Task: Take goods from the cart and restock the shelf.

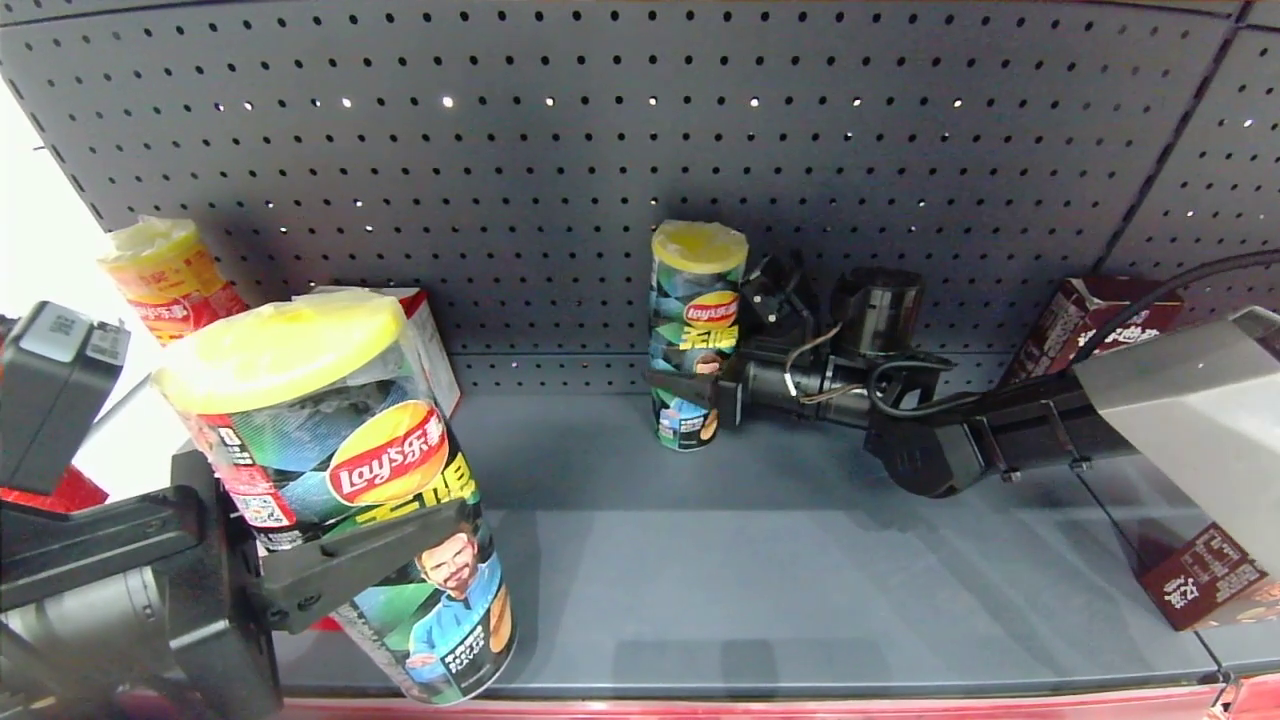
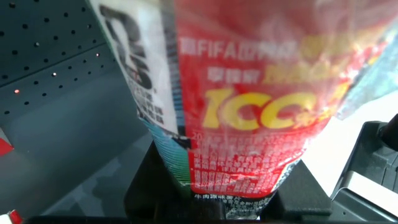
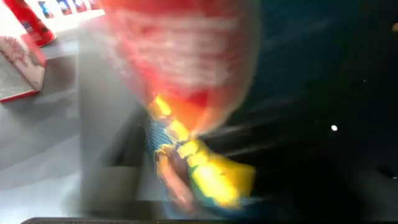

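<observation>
Left claw clamped round near chip canister, held upright over the front-left edge of the shelf, likely waiting for a slot. Centre-back: right claw closing on far chip canister, standing near pegboard, probably being set label-out. Brown cartons at right. Shelf floor dark grey.

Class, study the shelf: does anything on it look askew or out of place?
The brown box at the front right sits crooked, turned at an angle to the shelf edge. The orange can at the back left seems to lean, though the camera angle may cause that.
</observation>
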Tool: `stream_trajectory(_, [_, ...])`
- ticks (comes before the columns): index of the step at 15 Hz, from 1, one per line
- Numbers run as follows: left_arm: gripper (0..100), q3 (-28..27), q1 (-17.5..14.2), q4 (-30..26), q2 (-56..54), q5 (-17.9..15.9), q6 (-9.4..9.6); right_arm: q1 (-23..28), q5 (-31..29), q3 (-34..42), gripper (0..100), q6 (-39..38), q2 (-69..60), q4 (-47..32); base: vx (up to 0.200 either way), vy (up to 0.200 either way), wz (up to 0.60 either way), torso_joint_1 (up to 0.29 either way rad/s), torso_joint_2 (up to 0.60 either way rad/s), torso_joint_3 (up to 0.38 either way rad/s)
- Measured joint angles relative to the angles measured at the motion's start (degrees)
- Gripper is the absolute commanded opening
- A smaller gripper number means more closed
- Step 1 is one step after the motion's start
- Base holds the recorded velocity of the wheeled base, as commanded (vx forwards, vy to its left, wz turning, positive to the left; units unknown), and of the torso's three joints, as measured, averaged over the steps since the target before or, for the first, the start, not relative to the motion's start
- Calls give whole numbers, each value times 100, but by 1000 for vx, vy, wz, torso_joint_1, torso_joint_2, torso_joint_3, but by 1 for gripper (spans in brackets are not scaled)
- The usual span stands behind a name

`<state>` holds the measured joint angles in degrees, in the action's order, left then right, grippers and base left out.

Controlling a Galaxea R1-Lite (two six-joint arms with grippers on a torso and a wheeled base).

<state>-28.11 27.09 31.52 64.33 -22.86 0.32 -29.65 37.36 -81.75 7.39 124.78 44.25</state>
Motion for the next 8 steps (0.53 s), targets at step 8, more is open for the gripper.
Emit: stream_trajectory(8, [0,24,13,28,88,1,17,-33,-44,334,0,2,-182,22,0,0,0,0,0,0])
